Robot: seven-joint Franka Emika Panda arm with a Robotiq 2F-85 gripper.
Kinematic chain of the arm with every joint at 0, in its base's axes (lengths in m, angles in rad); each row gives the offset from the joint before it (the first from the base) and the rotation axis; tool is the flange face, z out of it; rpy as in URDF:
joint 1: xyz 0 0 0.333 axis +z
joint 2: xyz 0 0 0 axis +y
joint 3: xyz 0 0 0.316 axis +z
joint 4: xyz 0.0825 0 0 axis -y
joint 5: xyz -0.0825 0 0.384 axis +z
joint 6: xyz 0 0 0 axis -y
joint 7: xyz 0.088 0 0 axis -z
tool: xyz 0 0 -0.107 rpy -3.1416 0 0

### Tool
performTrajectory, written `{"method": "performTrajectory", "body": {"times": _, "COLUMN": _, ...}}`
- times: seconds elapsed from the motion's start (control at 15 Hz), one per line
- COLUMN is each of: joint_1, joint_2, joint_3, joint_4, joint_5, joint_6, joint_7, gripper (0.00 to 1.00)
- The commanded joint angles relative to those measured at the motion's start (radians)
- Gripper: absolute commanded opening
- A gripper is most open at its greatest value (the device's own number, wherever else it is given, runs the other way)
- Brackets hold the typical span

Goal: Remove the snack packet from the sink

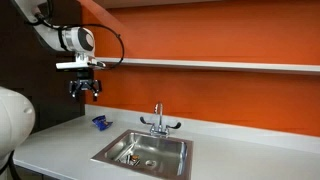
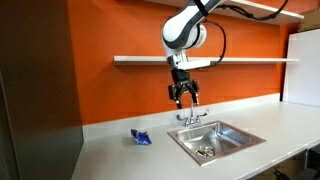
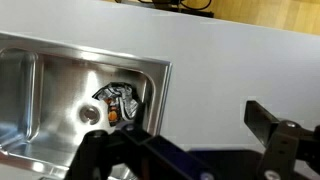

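claw (image 2: 184, 100) hangs high above counter (image 3: 230, 70) beside sink (image 3: 40, 90), fingers spread, empty. snack packet (image 3: 120, 103) in basin by drain (image 3: 90, 114). blue thing (image 2: 140, 137) on counter.

Above counter beside sink, gripper (image 2: 184, 100) with fingers apart; snack packet (image 2: 205, 151) in sink (image 2: 232, 137); blue object (image 2: 140, 137) on counter (image 2: 110, 152)

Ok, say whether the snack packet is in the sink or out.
In: the snack packet lies on the sink floor beside the drain, gripper open well above.
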State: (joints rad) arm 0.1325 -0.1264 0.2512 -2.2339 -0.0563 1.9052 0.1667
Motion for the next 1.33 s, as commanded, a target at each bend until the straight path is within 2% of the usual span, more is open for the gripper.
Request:
{"method": "performTrajectory", "body": {"times": 0.0, "joint_1": 0.018, "joint_2": 0.002, "joint_3": -0.017, "joint_4": 0.002, "joint_5": -0.002, "joint_6": -0.001, "joint_7": 0.002, "gripper": 1.00}}
{"method": "performTrajectory", "body": {"times": 0.4, "joint_1": 0.009, "joint_2": 0.010, "joint_3": -0.027, "joint_4": 0.001, "joint_5": -0.005, "joint_6": 0.019, "joint_7": 0.008, "gripper": 1.00}}
{"method": "performTrajectory", "body": {"times": 1.27, "joint_1": -0.066, "joint_2": 0.008, "joint_3": -0.171, "joint_4": -0.057, "joint_5": -0.018, "joint_6": 0.102, "joint_7": 0.054, "gripper": 1.00}}
